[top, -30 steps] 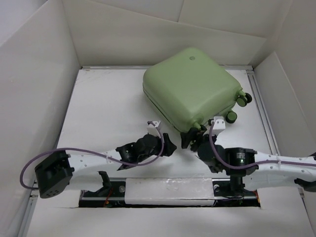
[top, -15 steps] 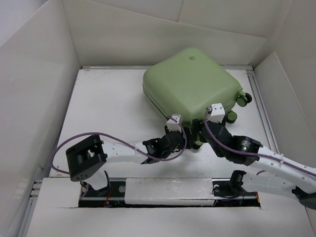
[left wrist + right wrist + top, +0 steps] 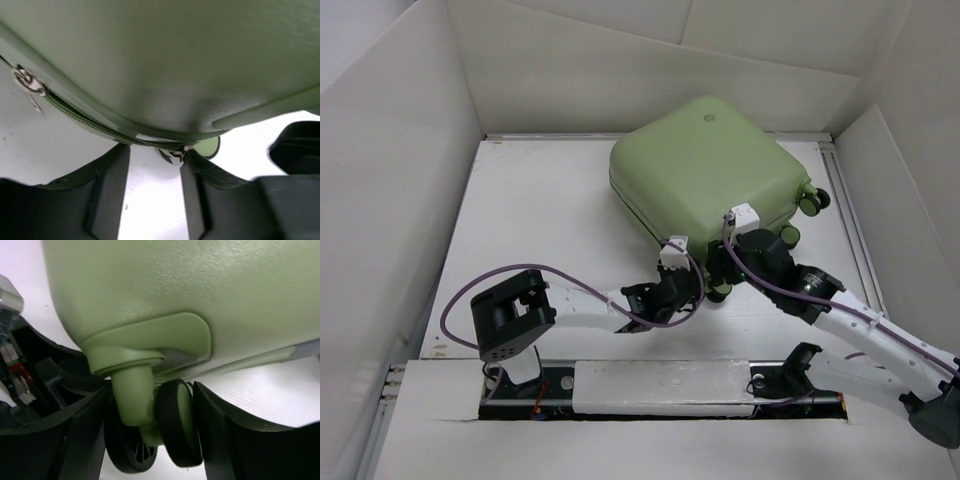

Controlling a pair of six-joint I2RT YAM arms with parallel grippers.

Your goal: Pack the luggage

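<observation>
Suitcase [image 3: 705, 180], green and not fully zipped shut, is laid flat at the table's [image 3: 540, 220] far right. Its near corner is flanked by both grippers: left gripper [image 3: 155, 200] spread beneath the zipper pull [image 3: 176, 155], right gripper [image 3: 150, 435] spread around a caster wheel [image 3: 172, 422]. Zipper work seems in hand; whether opening or finishing cannot be settled.

Overhead view; wrist close-ups under suitcase [image 3: 705, 175]
</observation>
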